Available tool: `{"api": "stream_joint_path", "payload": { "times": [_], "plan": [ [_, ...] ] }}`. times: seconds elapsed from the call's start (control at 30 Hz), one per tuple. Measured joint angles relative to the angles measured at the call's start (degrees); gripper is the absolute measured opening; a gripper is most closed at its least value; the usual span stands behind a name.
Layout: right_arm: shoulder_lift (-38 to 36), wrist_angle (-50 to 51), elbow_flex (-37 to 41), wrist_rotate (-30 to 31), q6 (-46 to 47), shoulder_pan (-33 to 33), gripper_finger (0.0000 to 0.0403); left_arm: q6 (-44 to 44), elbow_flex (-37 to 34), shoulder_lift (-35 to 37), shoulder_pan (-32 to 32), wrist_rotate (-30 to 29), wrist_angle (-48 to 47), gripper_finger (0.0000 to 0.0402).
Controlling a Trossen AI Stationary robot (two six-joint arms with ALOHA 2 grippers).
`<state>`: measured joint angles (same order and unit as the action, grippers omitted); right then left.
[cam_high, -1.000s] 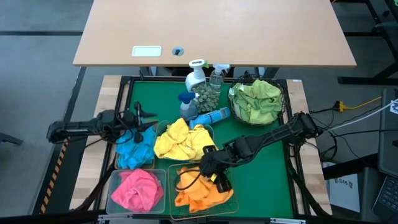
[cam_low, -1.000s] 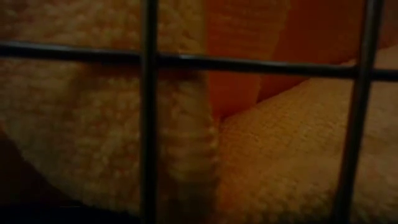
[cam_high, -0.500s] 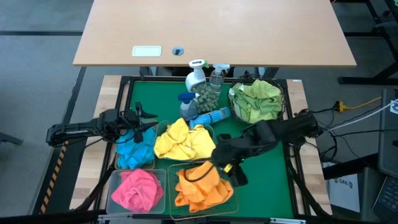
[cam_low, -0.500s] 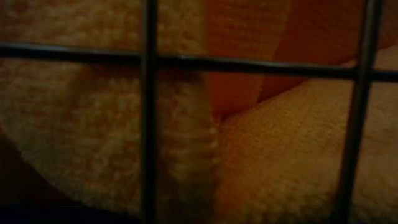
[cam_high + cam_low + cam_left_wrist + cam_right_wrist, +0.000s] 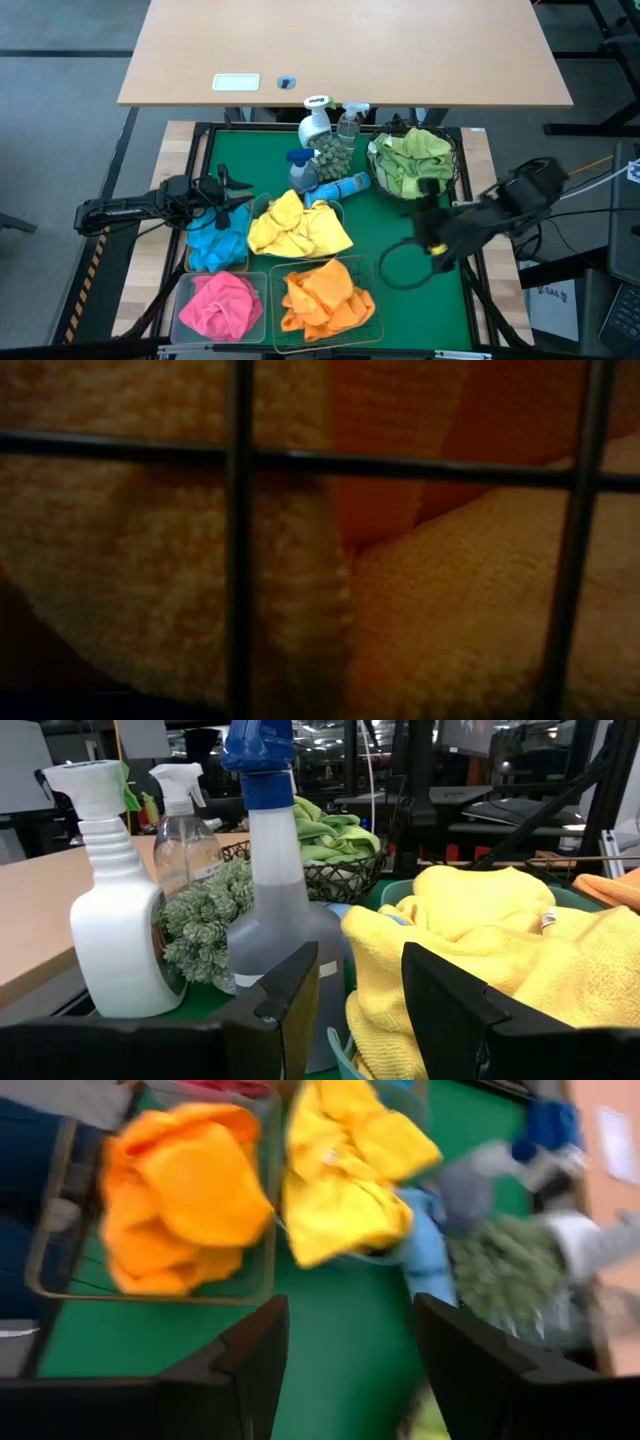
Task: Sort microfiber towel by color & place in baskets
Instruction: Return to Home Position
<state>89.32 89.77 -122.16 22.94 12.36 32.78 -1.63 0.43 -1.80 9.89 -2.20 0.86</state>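
Orange towel (image 5: 320, 298) lies heaped in the wire basket (image 5: 372, 322) at the front edge of the green mat (image 5: 420, 300). The pink towel (image 5: 220, 303), blue towel (image 5: 215, 238), yellow towel (image 5: 298, 228) and green towel (image 5: 410, 160) lie in separate heaps. Sorting looks finished, so the step in hand is probably parking the arms. The right gripper (image 5: 435, 235) hangs near the mat's right edge, fingers spread and empty. The left gripper (image 5: 232, 193) waits above the blue towel, likewise spread. Next, the right arm must fold away clear of the black basket (image 5: 375, 165).

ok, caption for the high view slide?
Towels sorted by colour into baskets on the green mat; right hand open above the mat, left hand open by the blue towels.
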Motion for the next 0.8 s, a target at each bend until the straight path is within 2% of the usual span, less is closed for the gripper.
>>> {"api": "stream_joint_path", "payload": {
  "times": [0.17, 0.27, 0.57, 0.8],
  "plan": [
    [-12.45, -1.62, 17.39, 10.36, 6.55, 0.21, 0.0214, -0.02, 0.00, 0.00, 0.00, -0.02, 0.01, 0.0140],
    [-21.08, -7.12, 29.83, 12.65, 8.89, 0.19, 0.0214, -0.02, 0.00, 0.00, 0.00, -0.02, 0.02, 0.0140],
    [-44.72, -41.25, 65.76, 9.04, 6.57, 0.19, 0.0214, -0.04, 0.00, 0.00, 0.00, -0.04, 0.01, 0.0140],
    [-58.40, -59.63, 86.79, 5.95, -0.62, 0.19, 0.0214, -0.04, 0.00, 0.00, 0.00, -0.04, 0.01, 0.0140]
  ]
}}
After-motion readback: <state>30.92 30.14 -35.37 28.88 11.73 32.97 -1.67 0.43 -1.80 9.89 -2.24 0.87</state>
